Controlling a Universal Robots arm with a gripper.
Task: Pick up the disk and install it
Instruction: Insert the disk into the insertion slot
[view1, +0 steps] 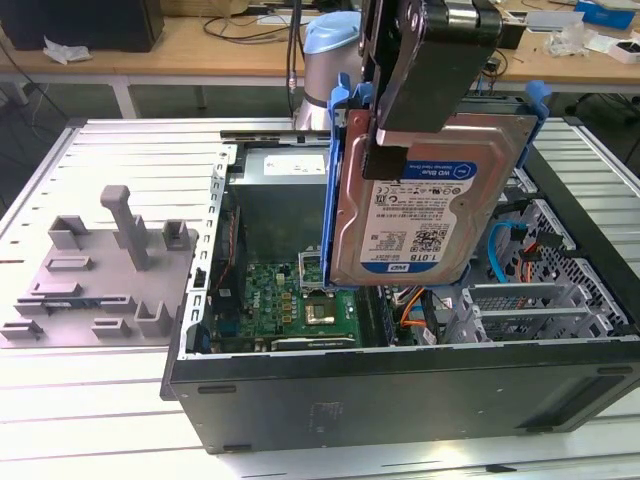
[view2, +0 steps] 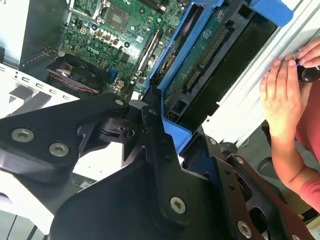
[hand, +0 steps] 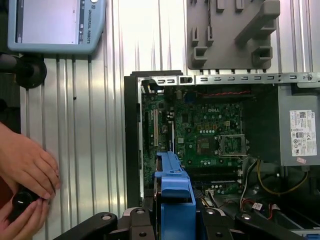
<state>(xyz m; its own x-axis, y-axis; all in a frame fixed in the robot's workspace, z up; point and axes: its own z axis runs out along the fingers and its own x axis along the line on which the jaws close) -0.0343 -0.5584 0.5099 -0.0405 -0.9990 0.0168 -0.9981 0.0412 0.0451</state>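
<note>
The disk (view1: 420, 215) hangs upright in the air over the open computer case (view1: 400, 400), its white-and-blue label facing the exterior view, blue carrier rails along its sides. My gripper (view1: 385, 150) is shut on its upper part, one black finger lying across the label side. In the second wrist view the disk's circuit-board side (view2: 200, 65) and blue frame (view2: 172, 127) run away from the gripper (view2: 165, 135) toward the case interior. In the first wrist view the blue frame's edge (hand: 172, 192) sticks out between the black fingers (hand: 137, 222), above the motherboard (hand: 210, 135).
A metal drive cage (view1: 540, 300) with cables sits in the case at the exterior view's right. A grey fixture plate (view1: 100, 270) lies on the ribbed table at the left. A person's hand (view2: 282, 95) rests beside the case, and a teach pendant (hand: 55, 25) lies nearby.
</note>
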